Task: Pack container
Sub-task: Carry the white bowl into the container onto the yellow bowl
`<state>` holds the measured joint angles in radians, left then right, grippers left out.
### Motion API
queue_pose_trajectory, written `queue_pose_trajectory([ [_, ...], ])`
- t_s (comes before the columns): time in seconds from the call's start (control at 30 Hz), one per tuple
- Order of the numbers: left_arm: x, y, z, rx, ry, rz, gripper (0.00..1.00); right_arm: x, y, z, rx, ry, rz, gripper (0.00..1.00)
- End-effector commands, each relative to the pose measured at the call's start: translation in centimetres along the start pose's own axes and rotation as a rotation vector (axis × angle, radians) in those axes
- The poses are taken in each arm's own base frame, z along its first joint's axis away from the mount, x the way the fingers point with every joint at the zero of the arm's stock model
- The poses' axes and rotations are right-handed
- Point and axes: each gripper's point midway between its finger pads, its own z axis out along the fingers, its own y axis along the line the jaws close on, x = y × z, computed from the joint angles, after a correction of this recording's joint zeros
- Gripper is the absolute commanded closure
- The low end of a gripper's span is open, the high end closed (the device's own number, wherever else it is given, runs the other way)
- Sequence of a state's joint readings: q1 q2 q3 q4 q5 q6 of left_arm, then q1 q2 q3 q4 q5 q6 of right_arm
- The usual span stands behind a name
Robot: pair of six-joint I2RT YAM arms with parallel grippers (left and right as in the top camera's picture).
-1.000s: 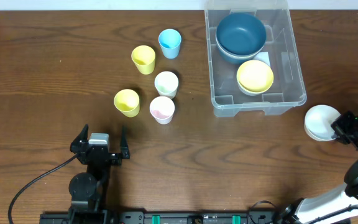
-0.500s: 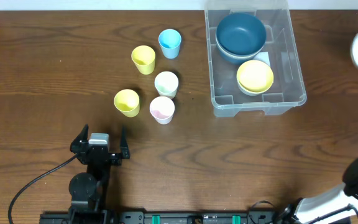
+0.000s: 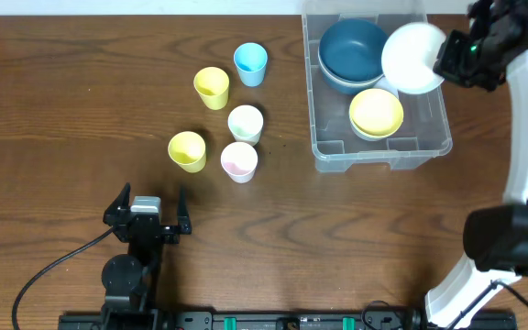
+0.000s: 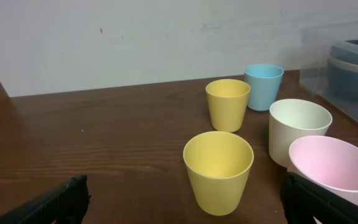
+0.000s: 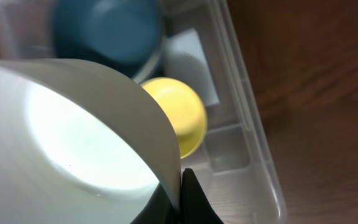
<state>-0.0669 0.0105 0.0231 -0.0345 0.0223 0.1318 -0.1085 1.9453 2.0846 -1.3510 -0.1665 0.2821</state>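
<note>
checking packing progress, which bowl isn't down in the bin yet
The white bowl, held in the jaws of the right gripper over the container; the blue bowl and yellow bowl sit inside.

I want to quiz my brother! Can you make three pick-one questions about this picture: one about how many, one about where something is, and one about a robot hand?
1. How many cups stand on the table?
A. three
B. seven
C. five

2. Where is the white bowl?
A. on the table beside the cups
B. held over the container
C. inside a cup

3. What is the left gripper doing?
A. open, holding nothing
B. shut on a cup
C. pushing the container

Answers:
1 C, two yellow, one blue, one white, one pink.
2 B, the right gripper clamps its rim above the container.
3 A, its fingers are spread, apart from every cup.
</note>
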Motion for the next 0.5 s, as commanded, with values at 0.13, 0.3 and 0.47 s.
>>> queue_pose_trajectory([
  [0.13,1.7,0.2,0.1,-0.014,0.052,0.012,0.02,2.8,-0.5,6.8,0.034,0.156,-0.031,0.99],
  [0.3,1.7,0.2,0.1,-0.014,0.052,0.012,0.02,4.3,-0.8,9.5,0.017,0.197,-0.026,0.99],
  [0.47,1.7,0.2,0.1,-0.014,0.052,0.012,0.02,5.3,-1.3,11.8,0.009,0.207,-0.024,0.97],
])
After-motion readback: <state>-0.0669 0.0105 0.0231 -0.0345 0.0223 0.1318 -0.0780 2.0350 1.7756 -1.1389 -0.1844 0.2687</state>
